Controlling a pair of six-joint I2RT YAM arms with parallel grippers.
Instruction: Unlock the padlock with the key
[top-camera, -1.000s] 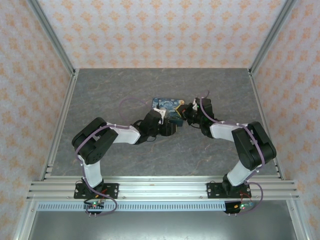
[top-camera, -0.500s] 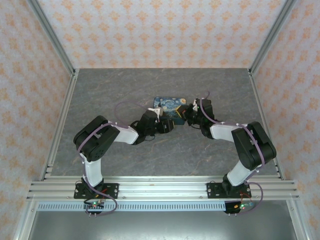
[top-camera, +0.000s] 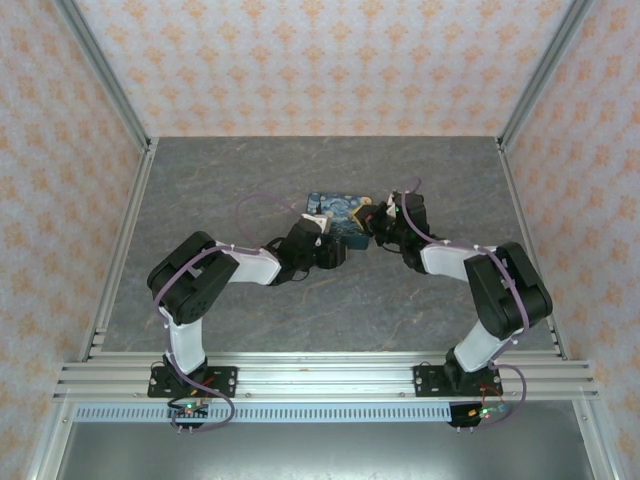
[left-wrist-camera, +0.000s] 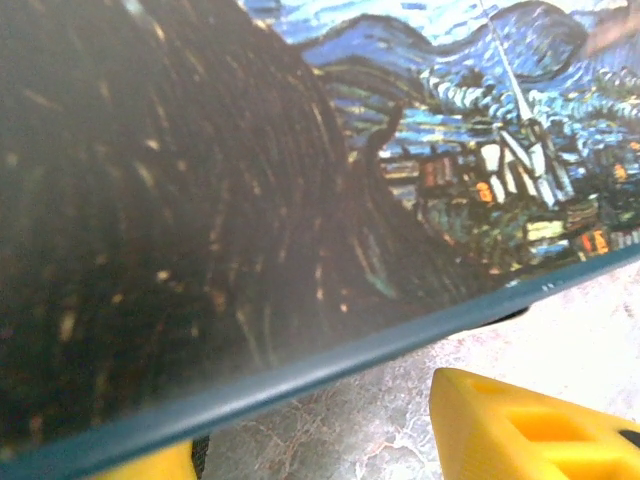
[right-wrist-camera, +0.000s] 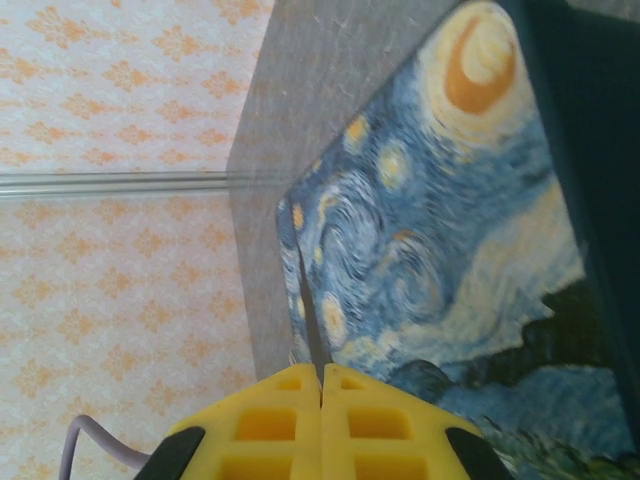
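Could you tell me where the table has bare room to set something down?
Bare: the far strip between the printed box and back wall, and the near middle of the table between left arm and right arm. Crowded: around the box, where both arms meet.

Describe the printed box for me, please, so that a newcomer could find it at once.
Start at the grey table, just beyond its middle. There the box lies between the left gripper and the right gripper. It alone bears a swirling blue night sky with yellow stars.
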